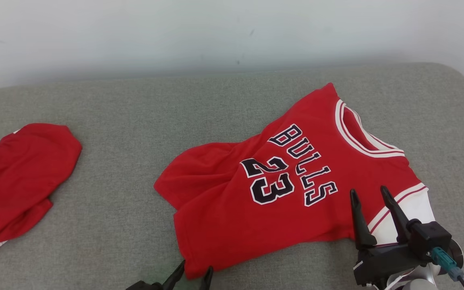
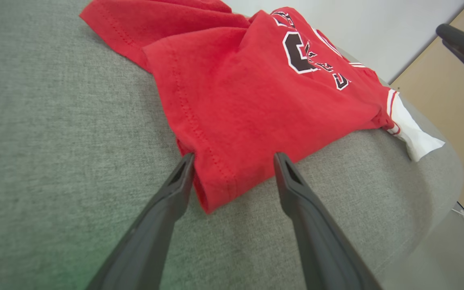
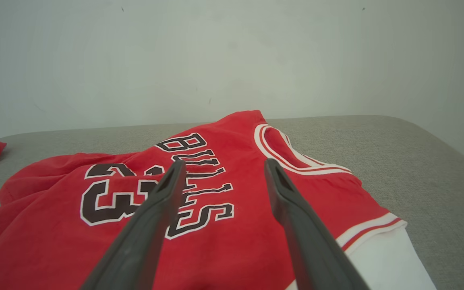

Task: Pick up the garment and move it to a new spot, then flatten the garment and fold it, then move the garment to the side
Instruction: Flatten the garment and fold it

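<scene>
A: Red jersey [image 1: 280,189] on the grey padded surface [image 1: 135,121]: orientation?

B: Long axis runs from hem at 8 o'clock to collar at 2 o'clock. Left tool [image 1: 196,266], fingers apart, straddles the hem corner at 6 o'clock and is nearer. Right tool [image 1: 368,190], also apart and empty, hovers near the white sleeve [image 1: 413,209] at 4 o'clock.

grey upholstered surface [image 1: 135,112] | holds: red jersey [image 1: 232,217] | red garment [image 1: 18,177] far left
</scene>
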Robot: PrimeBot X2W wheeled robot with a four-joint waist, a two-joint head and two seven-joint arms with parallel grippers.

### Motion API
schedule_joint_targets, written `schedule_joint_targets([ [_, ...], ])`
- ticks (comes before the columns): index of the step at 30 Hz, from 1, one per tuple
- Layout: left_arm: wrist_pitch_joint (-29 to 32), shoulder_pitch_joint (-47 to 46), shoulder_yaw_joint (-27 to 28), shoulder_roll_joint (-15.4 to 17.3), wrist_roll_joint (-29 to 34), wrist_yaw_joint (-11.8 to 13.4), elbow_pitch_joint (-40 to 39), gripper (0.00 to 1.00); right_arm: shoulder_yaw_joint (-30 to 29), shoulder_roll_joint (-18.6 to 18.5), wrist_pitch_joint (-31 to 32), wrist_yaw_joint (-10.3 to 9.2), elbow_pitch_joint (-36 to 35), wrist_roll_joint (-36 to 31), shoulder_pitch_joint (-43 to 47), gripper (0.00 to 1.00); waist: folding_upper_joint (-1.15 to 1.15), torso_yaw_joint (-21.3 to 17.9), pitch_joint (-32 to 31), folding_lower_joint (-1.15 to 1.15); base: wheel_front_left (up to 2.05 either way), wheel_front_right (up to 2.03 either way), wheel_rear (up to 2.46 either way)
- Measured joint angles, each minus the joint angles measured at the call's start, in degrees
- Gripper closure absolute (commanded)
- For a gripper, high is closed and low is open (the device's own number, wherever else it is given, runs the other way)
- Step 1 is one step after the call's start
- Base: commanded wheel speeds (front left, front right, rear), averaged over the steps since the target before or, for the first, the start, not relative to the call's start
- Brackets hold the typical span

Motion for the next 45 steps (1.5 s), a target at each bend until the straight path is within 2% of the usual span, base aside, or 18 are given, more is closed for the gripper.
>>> schedule_joint_targets([
  [3,0.0,-1.3,-1.3,0.0,-0.3,0.0,1.3,0.00,0.0,0.1,0.0,0.00,-0.1,0.0,-0.3,0.00,0.00,-0.5,0.3,0.00,0.00,0.00,0.00],
  [4,0.0,-1.6,-1.5,0.0,-0.5,0.0,1.8,0.39,0.0,0.1,0.0,0.00,-0.1,0.0,-0.5,0.00,0.00,-0.6,0.4,0.00,0.00,0.00,0.00],
  [5,0.0,-2.1,-1.7,0.0,-0.8,-0.1,2.4,0.61,0.0,0.2,0.0,0.00,-0.1,0.0,-0.6,0.00,0.00,-0.7,0.5,0.00,0.00,0.00,0.00],
  [6,0.0,-2.7,-2.1,0.0,-0.5,-0.1,3.1,1.00,0.0,0.2,0.0,0.00,-0.1,0.0,-0.8,0.00,0.00,-0.7,0.6,0.00,0.00,0.00,0.00],
  [12,0.0,-4.8,0.0,0.0,1.0,-0.3,-1.4,1.00,-0.4,0.3,0.0,0.00,-0.5,-0.1,-0.8,0.00,0.00,-0.6,0.7,0.00,0.00,0.00,0.00],
  [19,0.0,-4.8,2.5,0.5,5.8,-0.3,-10.7,1.00,-1.1,0.8,0.0,0.00,-0.4,-0.1,-0.6,0.00,0.00,0.9,0.1,0.00,0.00,0.00,0.00],
  [27,0.4,-2.0,1.1,3.3,8.5,-0.3,-20.8,1.00,-1.7,1.5,-0.2,0.00,-0.5,-0.4,0.3,0.00,0.00,2.5,-1.0,0.00,0.00,0.00,0.00],
  [32,4.4,0.1,-0.6,5.0,9.9,0.0,-27.9,1.00,-2.0,1.6,-0.2,0.00,-0.6,-0.4,0.3,0.00,0.00,2.7,-0.4,0.00,0.00,0.00,0.00],
  [40,5.3,2.2,-0.1,6.1,8.7,0.0,-27.7,1.00,-2.5,1.4,-0.2,0.00,-0.4,-0.1,0.1,0.00,0.00,2.3,0.5,0.00,0.00,0.00,0.00],
  [45,3.3,-1.9,0.8,5.8,7.3,0.0,-22.1,1.00,-2.1,1.4,-0.2,0.00,-0.2,-0.1,-1.2,0.00,0.00,1.7,1.4,0.00,0.00,0.00,0.00],
])
